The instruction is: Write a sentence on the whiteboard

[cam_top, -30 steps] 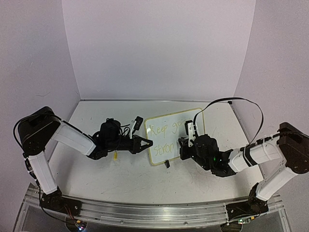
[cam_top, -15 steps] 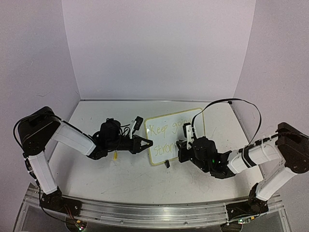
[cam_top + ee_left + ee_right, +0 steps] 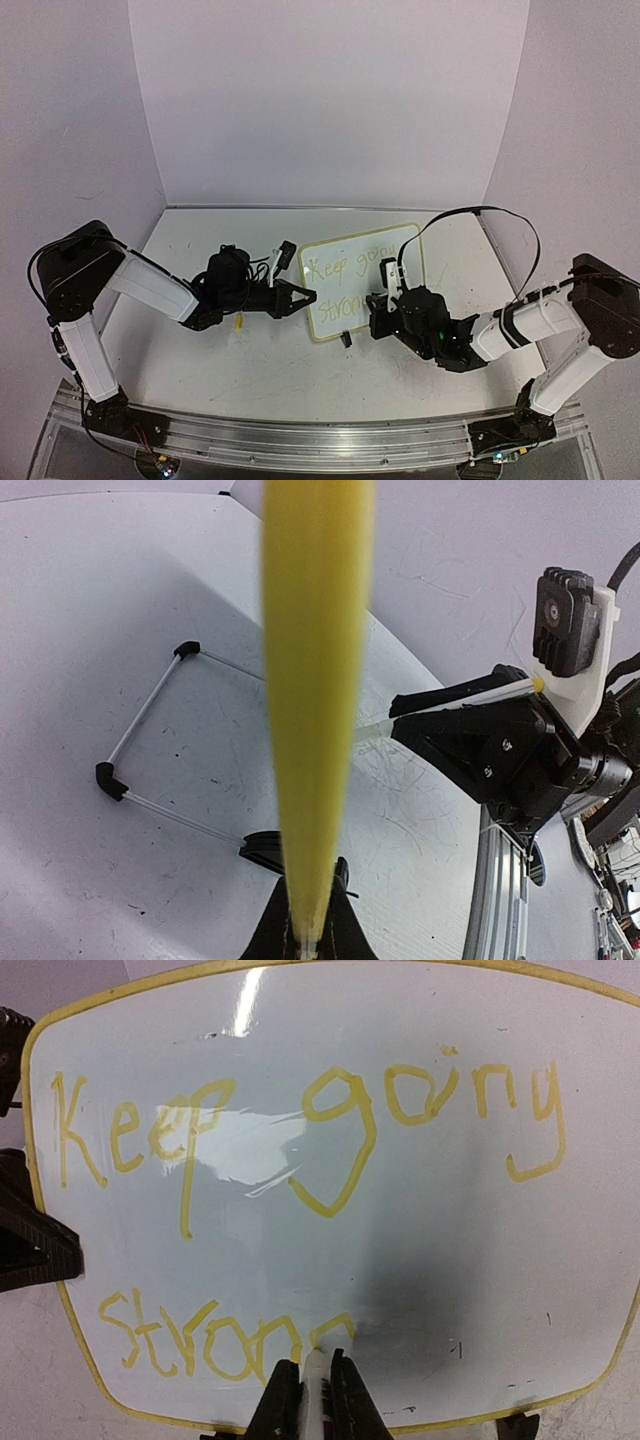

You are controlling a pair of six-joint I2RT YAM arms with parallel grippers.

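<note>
The whiteboard (image 3: 345, 270) stands tilted mid-table on black clip feet (image 3: 346, 340). My left gripper (image 3: 308, 296) is shut on its left edge. In the left wrist view that yellow-green rim (image 3: 315, 680) runs straight up from the jaws (image 3: 308, 920). The sentence (image 3: 300, 1110) reads "Keep going" on the top line. Below it is "stron" (image 3: 200, 1340) and the start of one more letter. My right gripper (image 3: 318, 1365) is shut on a white marker (image 3: 318, 1390), whose tip touches the board at that last letter. From above, the right gripper (image 3: 378, 305) covers the board's lower right part.
White walls close the table at the back and both sides. An aluminium rail (image 3: 320, 440) runs along the near edge. A thin wire frame with black corners (image 3: 110, 778) stands behind the board. A small yellow tag (image 3: 240, 322) hangs under the left arm.
My right gripper with the marker has shifted slightly left and nearer along the lower line of writing. The left arm and the board have not moved.
</note>
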